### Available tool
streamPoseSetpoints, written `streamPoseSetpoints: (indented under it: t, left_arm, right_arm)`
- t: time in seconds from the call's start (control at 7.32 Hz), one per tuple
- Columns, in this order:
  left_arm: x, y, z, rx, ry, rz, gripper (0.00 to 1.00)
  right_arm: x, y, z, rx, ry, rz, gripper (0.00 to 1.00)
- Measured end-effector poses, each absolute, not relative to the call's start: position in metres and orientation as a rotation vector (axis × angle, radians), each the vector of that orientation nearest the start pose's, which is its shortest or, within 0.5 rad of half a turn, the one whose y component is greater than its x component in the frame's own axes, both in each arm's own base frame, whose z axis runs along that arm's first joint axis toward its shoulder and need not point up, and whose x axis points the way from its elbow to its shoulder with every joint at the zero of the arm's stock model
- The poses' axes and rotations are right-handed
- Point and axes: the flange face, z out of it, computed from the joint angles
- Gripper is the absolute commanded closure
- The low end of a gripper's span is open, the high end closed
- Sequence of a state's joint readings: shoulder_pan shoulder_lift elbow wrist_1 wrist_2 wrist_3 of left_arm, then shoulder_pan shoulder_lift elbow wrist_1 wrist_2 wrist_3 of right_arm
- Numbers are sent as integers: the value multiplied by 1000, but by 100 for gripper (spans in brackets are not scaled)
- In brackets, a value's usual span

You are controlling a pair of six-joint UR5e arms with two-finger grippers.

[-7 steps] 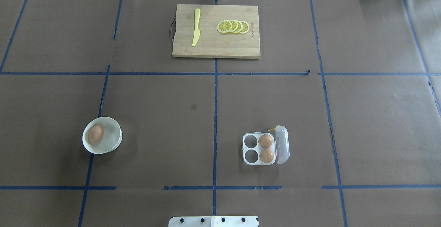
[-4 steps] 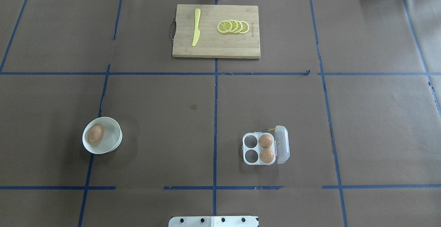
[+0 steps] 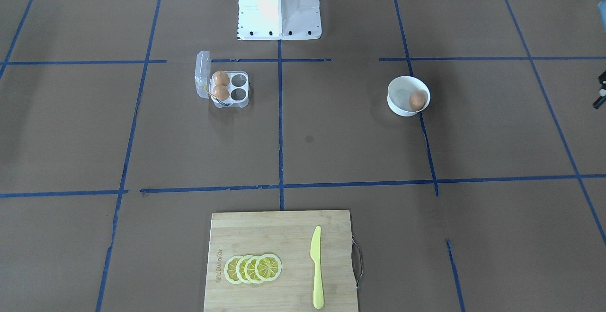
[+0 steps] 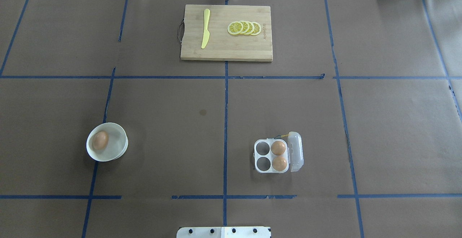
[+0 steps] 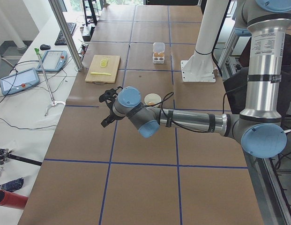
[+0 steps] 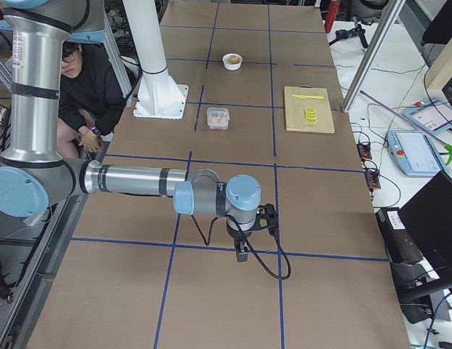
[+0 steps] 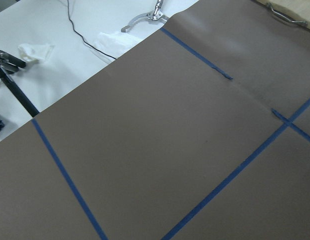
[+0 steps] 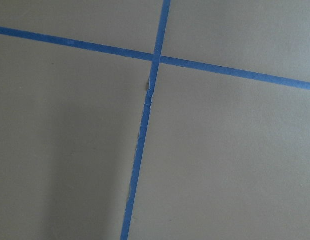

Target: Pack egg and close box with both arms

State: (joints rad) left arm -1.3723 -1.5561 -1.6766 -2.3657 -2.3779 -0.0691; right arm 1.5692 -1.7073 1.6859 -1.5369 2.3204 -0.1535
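Lying in the round white bowl [image 4: 116,145] on the robot's left side of the table [image 4: 162,97], the egg [image 4: 100,140] rests against the bowl's left wall as the overhead view shows it. The box [image 4: 270,155] stands well apart from it, on the robot's right of the middle tape line. Its clear lid [image 4: 295,151] is folded open on the side away from the bowl. Two other brown eggs [image 4: 278,147] fill the two cups next to the lid; the two cups nearer the bowl are bare.

The left gripper [image 5: 108,107] hangs above the table out past the bowl, toward the table's left end, and whether its fingers are apart or together cannot be told. The right gripper [image 6: 249,234] hangs over the table's right end, well away from the box; its pincer's state cannot be told either.

At the table's far edge a wooden cutting board [image 4: 226,52] carries a yellow knife [image 4: 205,28] and a fan of lemon slices [image 4: 244,27].
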Motion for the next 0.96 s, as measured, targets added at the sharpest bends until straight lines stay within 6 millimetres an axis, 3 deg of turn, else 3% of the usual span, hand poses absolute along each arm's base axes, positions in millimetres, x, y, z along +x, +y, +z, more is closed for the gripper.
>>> streamPoseSetpoints:
  t: [0.27, 0.41, 0.55, 0.68, 0.96]
  left_arm:
    - [109, -490, 482, 689, 910, 451, 5]
    - [136, -479, 462, 681, 938, 449, 17]
    - [158, -467, 443, 674, 971, 459, 17]
    - [177, -453, 436, 658, 992, 474, 16]
    - [216, -428, 440, 624, 983, 492, 17]
  right_arm:
    - [66, -435, 664, 68, -747, -150, 0]
    - [66, -435, 664, 68, -748, -149, 0]
    - [66, -434, 664, 68, -748, -149, 0]
    - [66, -433, 666, 65, -748, -148, 0]
    - [65, -431, 668, 59, -749, -148, 0]
